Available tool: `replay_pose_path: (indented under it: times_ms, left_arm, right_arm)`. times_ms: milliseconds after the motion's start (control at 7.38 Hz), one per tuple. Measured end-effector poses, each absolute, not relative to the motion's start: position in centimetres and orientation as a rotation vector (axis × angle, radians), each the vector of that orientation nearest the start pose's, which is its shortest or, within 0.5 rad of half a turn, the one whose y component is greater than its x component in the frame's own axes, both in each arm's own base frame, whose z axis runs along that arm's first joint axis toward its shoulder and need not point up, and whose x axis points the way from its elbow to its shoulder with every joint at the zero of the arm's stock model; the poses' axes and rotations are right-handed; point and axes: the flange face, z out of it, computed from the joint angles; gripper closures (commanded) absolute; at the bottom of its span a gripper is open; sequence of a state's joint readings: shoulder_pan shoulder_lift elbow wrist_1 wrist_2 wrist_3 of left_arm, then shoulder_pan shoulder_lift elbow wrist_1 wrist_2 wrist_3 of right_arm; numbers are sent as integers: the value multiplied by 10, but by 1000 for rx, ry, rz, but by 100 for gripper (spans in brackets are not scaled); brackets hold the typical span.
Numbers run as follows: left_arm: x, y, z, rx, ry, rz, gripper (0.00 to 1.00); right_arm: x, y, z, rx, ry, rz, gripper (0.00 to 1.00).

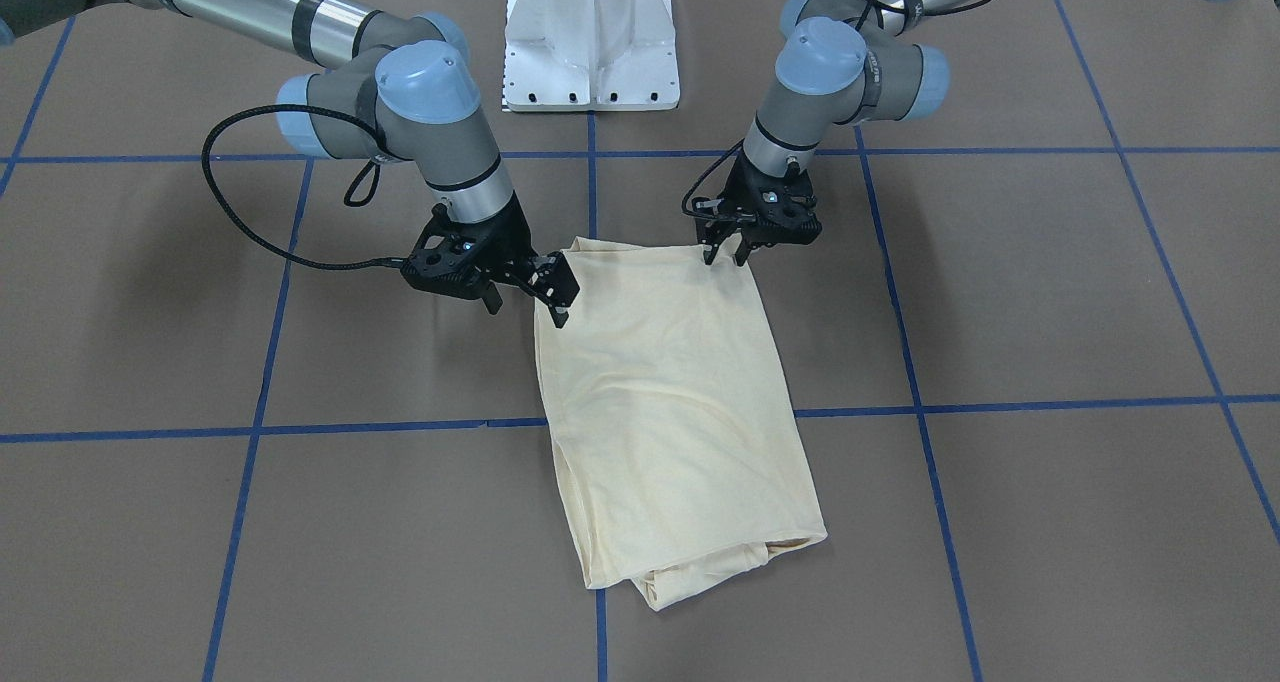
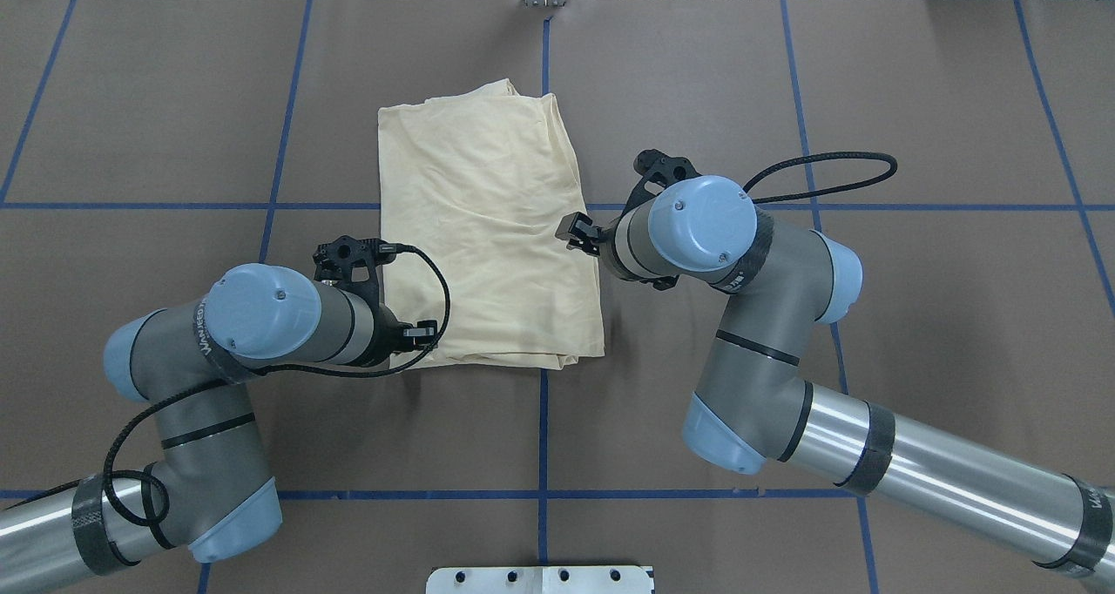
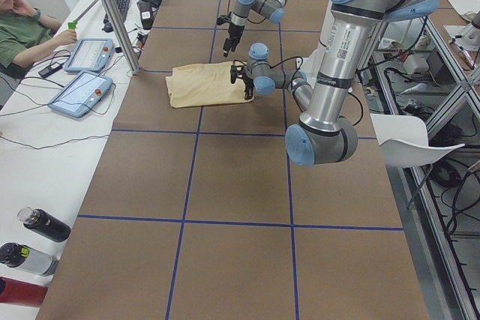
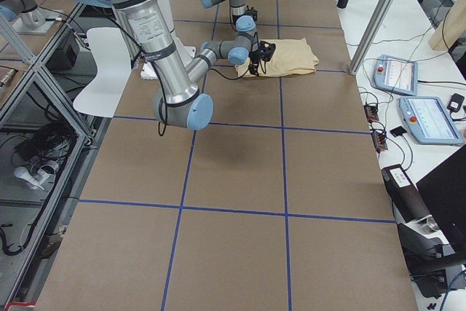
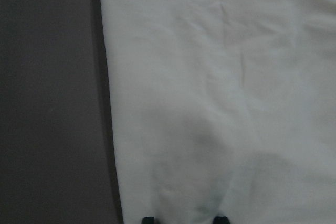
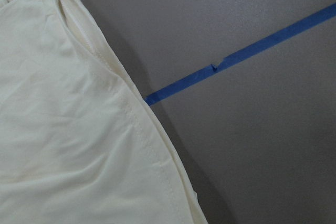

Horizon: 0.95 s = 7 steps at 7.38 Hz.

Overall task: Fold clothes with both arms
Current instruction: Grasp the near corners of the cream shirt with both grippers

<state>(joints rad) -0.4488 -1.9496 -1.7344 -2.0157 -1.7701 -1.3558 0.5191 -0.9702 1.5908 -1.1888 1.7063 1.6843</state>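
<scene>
While flat on table (image 1: 1050,292), T-shirt (image 1: 660,402) corners beside left fingers (image 1: 711,252), right fingers (image 1: 558,292)

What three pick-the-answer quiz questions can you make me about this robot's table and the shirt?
1. Where does the T-shirt lie? A on a chair; B on the brown table; C on the white pedestal.
2. What colour are the tape lines? A red; B blue; C green.
3. How is the T-shirt? A folded; B hanging in air; C rolled up.
Answers: 1 B: it lies flat on the brown table. 2 B: the grid is blue. 3 A: layers show at its end.
</scene>
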Motion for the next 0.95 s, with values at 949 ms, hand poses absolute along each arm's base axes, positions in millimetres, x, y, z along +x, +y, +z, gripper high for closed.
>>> replay_pose_path:
  times_ms: [949]
  left_arm:
    - [513,-364,336,95,977,-93,56]
  right_arm:
    - [-554,-440,256,86,-1012,501,1]
